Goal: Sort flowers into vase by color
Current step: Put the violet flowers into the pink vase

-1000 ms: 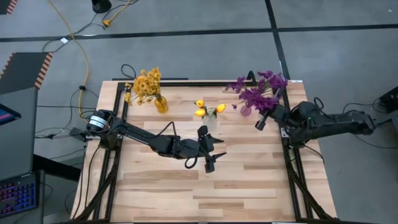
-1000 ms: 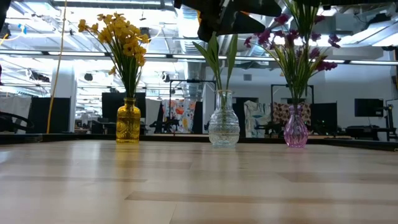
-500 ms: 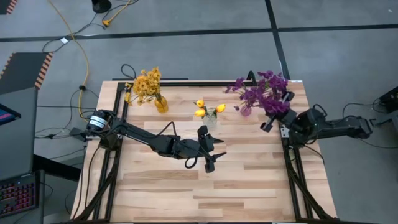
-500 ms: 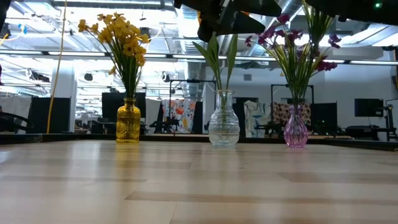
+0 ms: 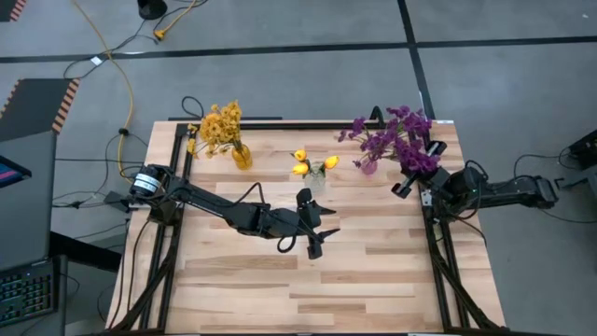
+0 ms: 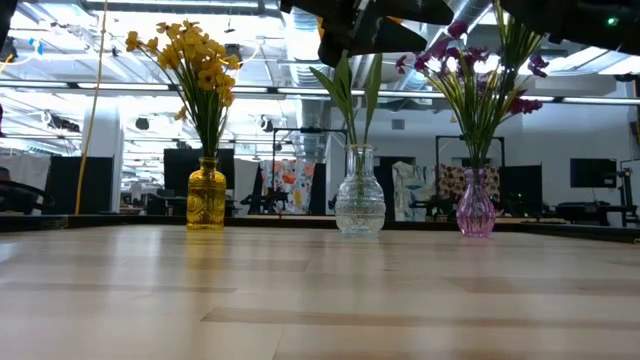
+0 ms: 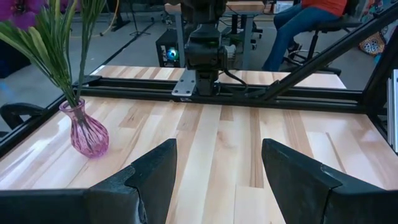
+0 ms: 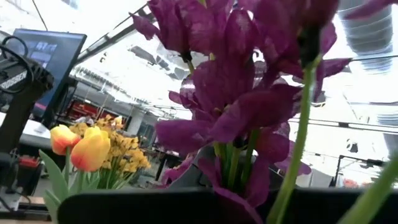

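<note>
Two arms share our table: the left gripper (image 5: 315, 229) gapes wide and empty just in front of the tulip buds (image 5: 300, 162), while the right gripper (image 5: 403, 184), fingers hidden, we read as closed beside the vased purple blooms (image 5: 392, 138); yellow clusters (image 5: 220, 126) stand farthest

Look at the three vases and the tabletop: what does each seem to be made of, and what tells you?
Amber vase, clear vase, pink vase: probably glass, glossy; light and background show through, though clear plastic is possible. Tabletop: wood, pale butcher-block strips with visible grain and a smooth, slightly shiny finish.
</note>
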`<action>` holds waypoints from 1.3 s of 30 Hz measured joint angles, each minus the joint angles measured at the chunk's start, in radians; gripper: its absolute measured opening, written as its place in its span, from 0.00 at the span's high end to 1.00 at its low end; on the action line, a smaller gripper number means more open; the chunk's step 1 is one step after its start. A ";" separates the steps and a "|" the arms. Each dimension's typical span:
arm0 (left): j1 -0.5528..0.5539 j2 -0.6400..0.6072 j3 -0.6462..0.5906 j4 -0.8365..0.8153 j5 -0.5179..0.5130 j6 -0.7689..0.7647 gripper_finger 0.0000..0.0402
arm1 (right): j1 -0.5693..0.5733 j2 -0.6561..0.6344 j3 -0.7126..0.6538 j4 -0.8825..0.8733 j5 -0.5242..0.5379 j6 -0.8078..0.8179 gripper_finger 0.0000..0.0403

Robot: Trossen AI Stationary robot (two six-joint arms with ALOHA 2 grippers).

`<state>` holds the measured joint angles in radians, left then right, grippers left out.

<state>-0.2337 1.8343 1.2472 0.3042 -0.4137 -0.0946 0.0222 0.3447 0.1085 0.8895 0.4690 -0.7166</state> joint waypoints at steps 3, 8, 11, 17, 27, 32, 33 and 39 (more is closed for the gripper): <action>0.000 0.000 0.000 0.000 0.000 0.000 0.44 | -0.018 0.003 0.000 0.000 0.000 0.007 0.92; 0.000 0.000 0.000 0.000 -0.001 0.000 0.44 | -0.065 0.027 0.000 -0.003 0.000 0.061 0.92; 0.000 0.000 0.000 0.000 -0.002 0.000 0.44 | -0.086 0.049 0.000 -0.003 -0.002 0.081 0.92; 0.000 0.000 0.000 0.000 -0.003 0.000 0.44 | -0.122 0.085 0.000 0.028 -0.026 0.100 0.92; 0.000 0.000 0.000 0.000 -0.004 0.000 0.44 | -0.176 0.154 0.000 0.027 -0.027 0.165 0.92; 0.000 0.000 0.000 0.000 -0.005 0.000 0.44 | -0.195 0.189 0.000 0.027 -0.026 0.170 0.92; 0.000 0.000 0.000 0.000 -0.004 0.000 0.44 | -0.197 0.195 0.000 0.027 -0.026 0.171 0.92; 0.000 0.000 0.000 0.000 -0.004 0.000 0.44 | -0.221 0.214 0.000 0.025 -0.023 0.194 0.91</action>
<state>-0.2337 1.8343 1.2472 0.3045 -0.4179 -0.0944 -0.1985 0.5591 0.1089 0.9143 0.4461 -0.5224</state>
